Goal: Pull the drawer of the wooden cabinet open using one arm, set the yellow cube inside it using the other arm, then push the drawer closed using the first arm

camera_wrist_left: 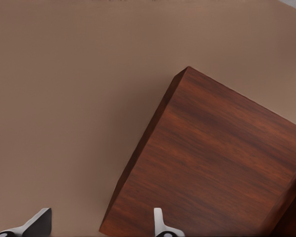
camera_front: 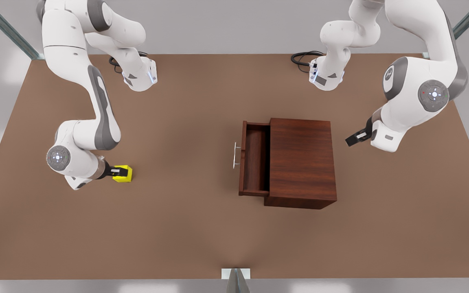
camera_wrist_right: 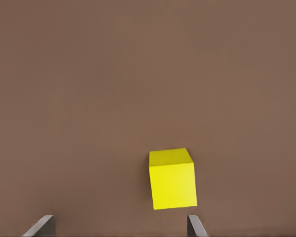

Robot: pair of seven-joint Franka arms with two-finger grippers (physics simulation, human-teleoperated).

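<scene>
The wooden cabinet (camera_front: pixel 301 162) stands on the table, right of centre in the front view. Its drawer (camera_front: pixel 255 158) is slid out toward the front view's left, with nothing inside and its silver handle (camera_front: pixel 234 155) out front. My left gripper (camera_front: pixel 351 140) hangs open off the cabinet's back side, at the front view's right; the left wrist view has its gripper (camera_wrist_left: pixel 99 227) over the cabinet (camera_wrist_left: pixel 212 163) edge. The yellow cube (camera_front: pixel 126 176) rests on the table at the front view's left. My right gripper (camera_front: pixel 117 171) is open just above the cube (camera_wrist_right: pixel 172 178), fingers (camera_wrist_right: pixel 195 226) apart from it.
The brown table (camera_front: pixel 185 228) spreads wide around the cabinet and cube. Both arm bases (camera_front: pixel 140 77) stand at the far edge with black cables beside them. A small grey mount (camera_front: pixel 235 276) sits at the near edge.
</scene>
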